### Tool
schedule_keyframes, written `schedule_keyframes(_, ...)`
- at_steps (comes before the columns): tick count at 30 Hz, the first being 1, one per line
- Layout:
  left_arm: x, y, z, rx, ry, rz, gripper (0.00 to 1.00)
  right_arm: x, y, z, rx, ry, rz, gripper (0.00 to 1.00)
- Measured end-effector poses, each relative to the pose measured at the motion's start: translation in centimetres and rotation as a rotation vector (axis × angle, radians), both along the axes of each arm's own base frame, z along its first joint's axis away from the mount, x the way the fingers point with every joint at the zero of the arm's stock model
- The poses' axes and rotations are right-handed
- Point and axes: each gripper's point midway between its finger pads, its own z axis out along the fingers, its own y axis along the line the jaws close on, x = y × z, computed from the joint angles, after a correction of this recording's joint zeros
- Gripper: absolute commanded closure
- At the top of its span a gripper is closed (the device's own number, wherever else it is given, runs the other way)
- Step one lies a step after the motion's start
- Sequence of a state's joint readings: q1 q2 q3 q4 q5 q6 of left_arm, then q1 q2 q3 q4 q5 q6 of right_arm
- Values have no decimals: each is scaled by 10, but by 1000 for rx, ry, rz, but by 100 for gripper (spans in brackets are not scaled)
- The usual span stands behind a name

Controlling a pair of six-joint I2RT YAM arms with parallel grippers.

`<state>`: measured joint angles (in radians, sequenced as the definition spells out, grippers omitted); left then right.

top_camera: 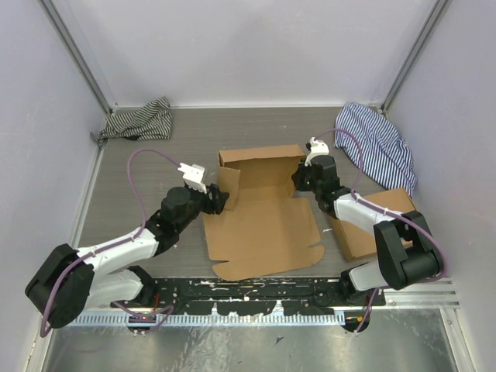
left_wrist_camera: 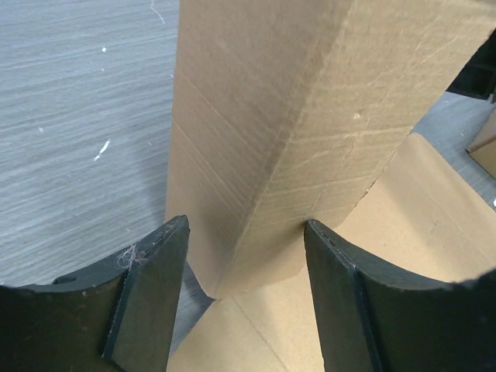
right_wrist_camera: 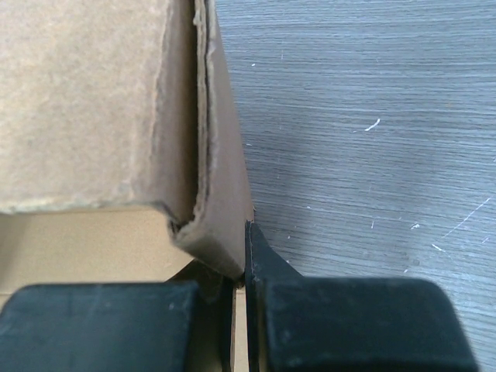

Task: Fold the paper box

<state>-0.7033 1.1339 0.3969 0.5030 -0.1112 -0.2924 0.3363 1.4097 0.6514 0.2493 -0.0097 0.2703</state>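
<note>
in the far left corner of the grey table lies a crumpled striped cloth. nearer, the left gripper reaches to the left side of the paper box. its jaws stand well apart, astride the raised left flap; in the wrist view that flap rises between the two dark fingers, and table shows between the left one and the cardboard, so nothing is clamped. the box sits mid-table, between the two arms, its wide base panel flat, its far wall and side flaps turned up, and its near tabbed edge lying just before the arm bases. at its right side the right gripper has its jaws pressed nearly together, pinching the lower corner of the doubled right wall. under the right arm rests a second cardboard box, and a blue striped cloth lies heaped in the far right corner.
</note>
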Motion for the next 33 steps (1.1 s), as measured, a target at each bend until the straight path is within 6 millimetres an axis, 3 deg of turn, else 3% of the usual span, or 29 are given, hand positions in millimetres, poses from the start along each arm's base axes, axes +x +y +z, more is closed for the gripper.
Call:
schedule_keyframes(6,20,0,11,25,-40,63,33,-2,3,2,0,-4,3,99)
schedule_keyframes(11,32,-2,7,68,-44,103,38,-11,11,6,-16,-21,11,99)
schedule_keyframes(15,41,2,-3,126,-43,155,52,-17,12,10,-42,-33,-4,99)
schedule_keyframes(24,56,22,-13,278,-47,330,97,-29,11,15,-57,-39,-28,99)
schedule_keyframes(33,69,36,1,396,2,541,100,-41,24,18,-42,-27,-33,99)
